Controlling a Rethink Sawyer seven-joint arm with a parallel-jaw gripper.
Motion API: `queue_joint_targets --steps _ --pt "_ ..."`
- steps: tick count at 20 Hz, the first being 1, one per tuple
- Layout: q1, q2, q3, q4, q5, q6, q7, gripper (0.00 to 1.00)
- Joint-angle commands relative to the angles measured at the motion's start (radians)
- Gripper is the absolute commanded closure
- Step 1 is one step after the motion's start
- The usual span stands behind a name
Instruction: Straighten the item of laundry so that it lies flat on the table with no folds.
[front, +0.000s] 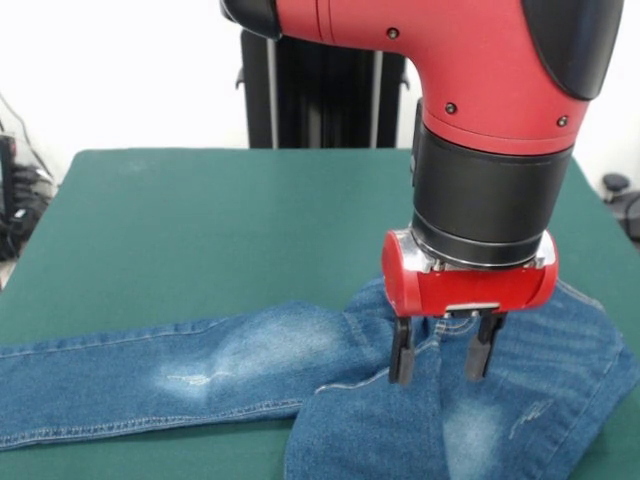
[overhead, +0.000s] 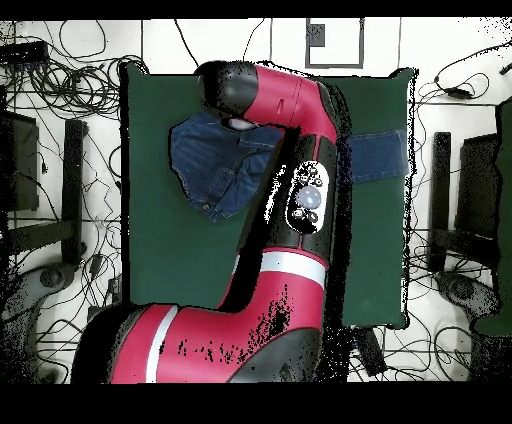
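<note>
The blue denim jeans lie crumpled along the near side of the dark green table. One leg runs out flat to the left. The rest is folded over itself in a bunch at the right. My gripper hangs straight down over that bunch, open, with its fingertips above the cloth. In the overhead view the bunch of jeans lies at the table's upper left. A leg reaches right, and my arm hides the middle and the gripper.
The black pedestal stands at the table's far edge. My red arm crosses the table's middle in the overhead view. Cables and dark stands lie on the floor around the table.
</note>
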Motion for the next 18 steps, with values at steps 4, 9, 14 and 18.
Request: queue_joint_targets --steps 4,9,14,18 --pt "0.011 0.035 0.107 0.157 0.035 -0.112 0.285 0.0" --pt "0.009 0.032 0.116 0.176 0.044 -0.135 0.278 0.0" --pt "0.009 0.035 0.117 0.182 0.056 -0.15 0.277 0.0" --pt "0.009 0.036 0.115 0.188 0.063 -0.155 0.281 0.0"
